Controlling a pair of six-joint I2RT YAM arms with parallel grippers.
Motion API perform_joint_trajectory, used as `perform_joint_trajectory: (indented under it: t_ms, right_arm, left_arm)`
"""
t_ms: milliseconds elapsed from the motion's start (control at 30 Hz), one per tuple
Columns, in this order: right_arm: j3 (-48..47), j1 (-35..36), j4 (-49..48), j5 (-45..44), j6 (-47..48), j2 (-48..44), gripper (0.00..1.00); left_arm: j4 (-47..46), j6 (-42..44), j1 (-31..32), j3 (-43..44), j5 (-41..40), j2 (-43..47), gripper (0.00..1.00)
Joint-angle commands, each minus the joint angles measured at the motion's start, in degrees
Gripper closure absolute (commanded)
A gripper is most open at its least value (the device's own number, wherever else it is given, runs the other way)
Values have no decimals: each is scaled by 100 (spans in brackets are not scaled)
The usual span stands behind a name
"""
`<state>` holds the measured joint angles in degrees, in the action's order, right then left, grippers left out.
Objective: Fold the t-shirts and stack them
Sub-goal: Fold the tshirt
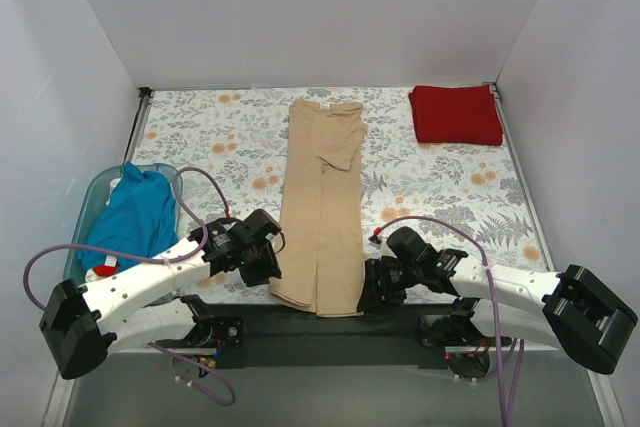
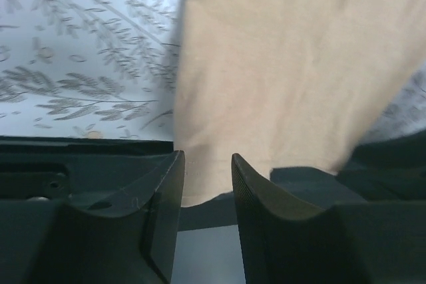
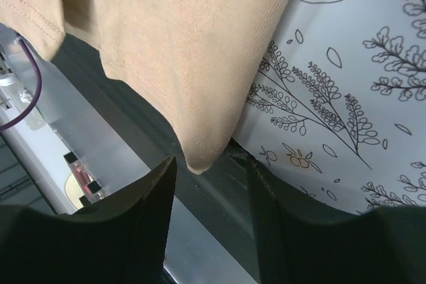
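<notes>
From above, the red shirt [image 1: 456,114] lies folded into a neat block at the far right corner of the tablecloth [image 1: 440,187], so one of three looks finished. The tan shirt [image 1: 322,217] lies in the middle, its sides folded in to make a long strip running from far to near. Its near end reaches the table's near edge, between the left gripper [image 1: 262,252] and the right gripper [image 1: 378,285]. The teal shirt [image 1: 133,217] is heaped unfolded in the tub [image 1: 92,197] on the left. In the left wrist view the jaws stand apart, with the tan hem just ahead of the tips and nothing clamped. In the right wrist view the jaws are likewise apart, and a tan corner hangs just beyond the gap, ungripped. I judge the task under halfway: the strip needs its crosswise folds and stacking, and the teal shirt is untouched.
</notes>
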<state>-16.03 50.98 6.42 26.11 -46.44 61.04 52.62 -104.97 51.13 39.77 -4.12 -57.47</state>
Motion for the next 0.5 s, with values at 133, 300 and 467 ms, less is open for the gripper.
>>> perform_joint_trajectory:
  t_ms: [133, 300, 467]
  right_arm:
    - [74, 52, -131, -53, -94, 321, 47]
    - [48, 43, -132, -44, -76, 321, 49]
    - [74, 43, -141, -9, -67, 339, 48]
  left_arm:
    - [373, -182, 28, -109, 112, -221, 66]
    - [-785, 142, 28, -557, 1184, 270, 62]
    - [-500, 12, 28, -585, 968, 219, 65]
